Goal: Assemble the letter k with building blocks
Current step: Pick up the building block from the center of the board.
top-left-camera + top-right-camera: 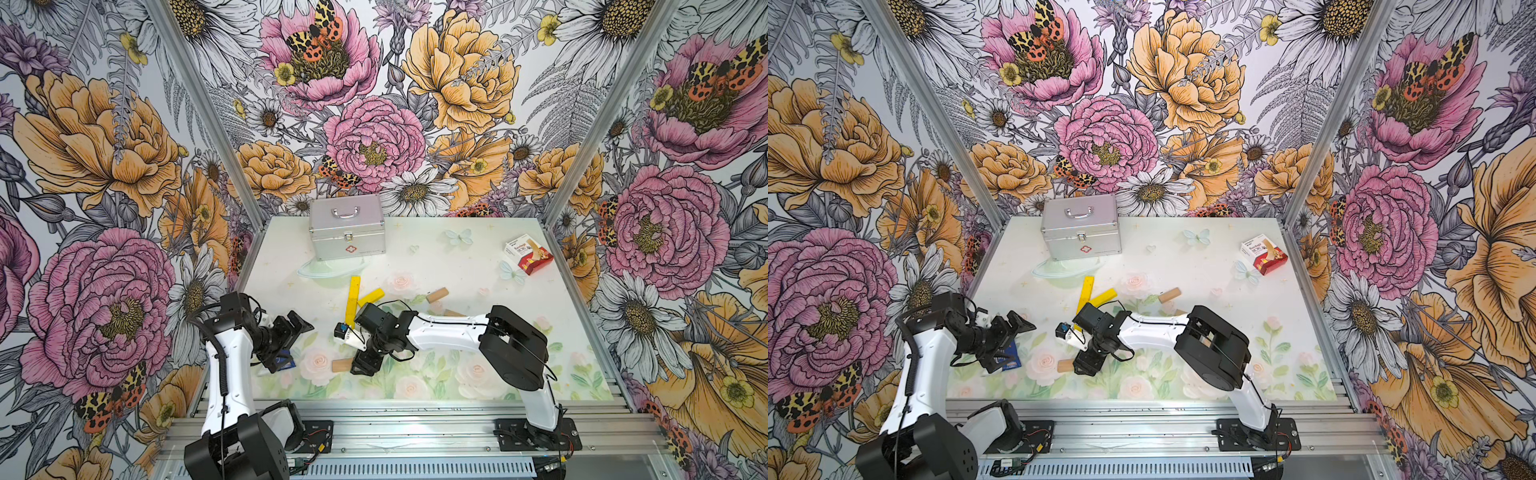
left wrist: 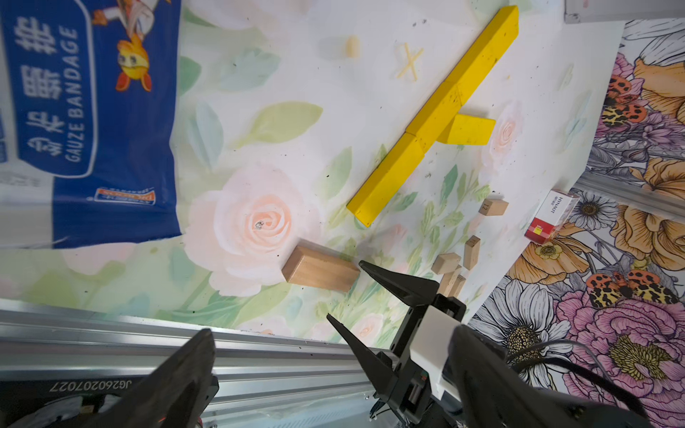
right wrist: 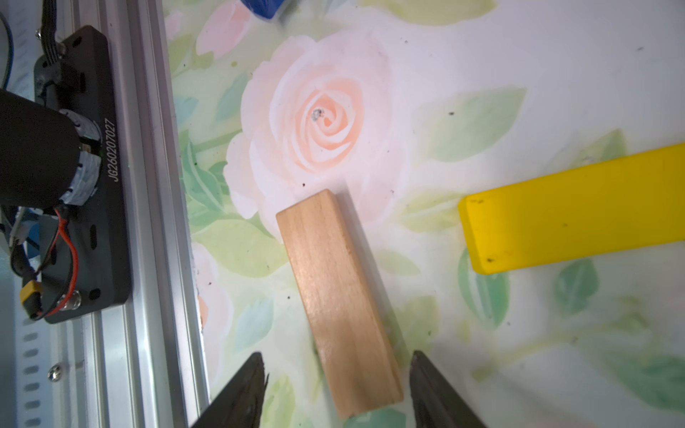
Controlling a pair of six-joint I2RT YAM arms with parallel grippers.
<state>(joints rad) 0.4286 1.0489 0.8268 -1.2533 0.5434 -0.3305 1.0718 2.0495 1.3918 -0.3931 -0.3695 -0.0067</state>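
progress looks roughly two thirds, by my read: yellow stem (image 1: 353, 300) is laid out, three yellow bars end to end in the left wrist view, and one slanted yellow block (image 1: 371, 297) touches its side as one arm of the k. second arm is missing, so the letter k is not done. no all-wood k visible anywhere.

right gripper (image 3: 338, 359) sits low, just off the near end of the yellow stem, jaws partly spread and straddling one end of a pale wood block (image 3: 337, 296). small gaps show on both sides, so it is not pinching yet. block lies flat on the mat, close to the stem's near end but not touching it. likely the missing arm piece.

left gripper (image 1: 291, 343) is spread wide, holding nothing, over a blue sachet (image 2: 92, 122), to the left of the stem.

spare pale wood blocks (image 2: 450, 266) lie scattered on the stem's far right side. blocks look like plain flat bars, smooth, square-edged.
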